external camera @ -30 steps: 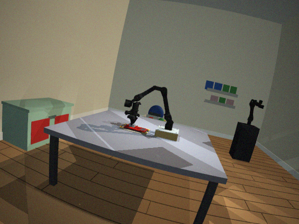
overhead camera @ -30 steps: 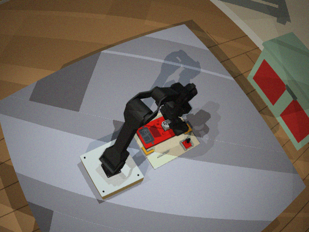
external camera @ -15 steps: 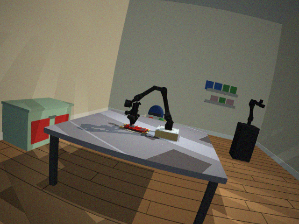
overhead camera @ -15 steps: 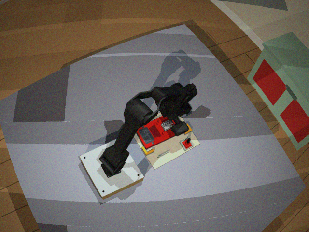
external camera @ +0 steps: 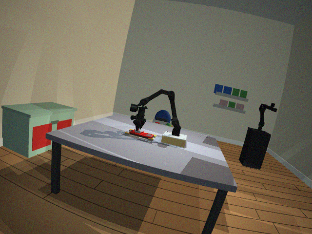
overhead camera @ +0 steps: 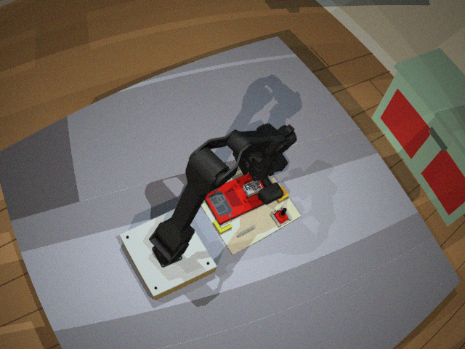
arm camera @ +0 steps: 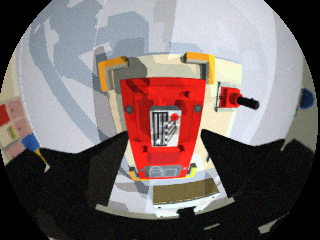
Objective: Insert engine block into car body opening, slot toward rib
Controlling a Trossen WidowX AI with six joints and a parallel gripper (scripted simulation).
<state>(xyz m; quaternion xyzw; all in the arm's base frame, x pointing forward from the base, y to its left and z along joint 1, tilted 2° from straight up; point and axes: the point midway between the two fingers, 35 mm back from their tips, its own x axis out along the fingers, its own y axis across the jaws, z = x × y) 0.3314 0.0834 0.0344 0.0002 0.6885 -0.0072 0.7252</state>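
Note:
The engine block [overhead camera: 252,187] [arm camera: 166,127], grey with a small red round mark, sits in the opening of the red car body [overhead camera: 243,206] [external camera: 145,134] [arm camera: 190,125]. It looks square with the opening in the wrist view; how deep it sits, and which side its slot faces, I cannot tell. My gripper [overhead camera: 262,183] [external camera: 139,128] [arm camera: 165,133] is open and empty. Its black fingers stand wide apart on either side of the block, just over the car body. A small gap to the block shows on each side in the wrist view.
The car body lies on a cream board [overhead camera: 259,227] between yellow corner brackets [overhead camera: 222,227] [arm camera: 211,70]. A red part with a black upright handle [overhead camera: 281,215] [arm camera: 231,97] stands on the board beside the car. A thin grey bar [overhead camera: 245,230] lies near the board's edge.

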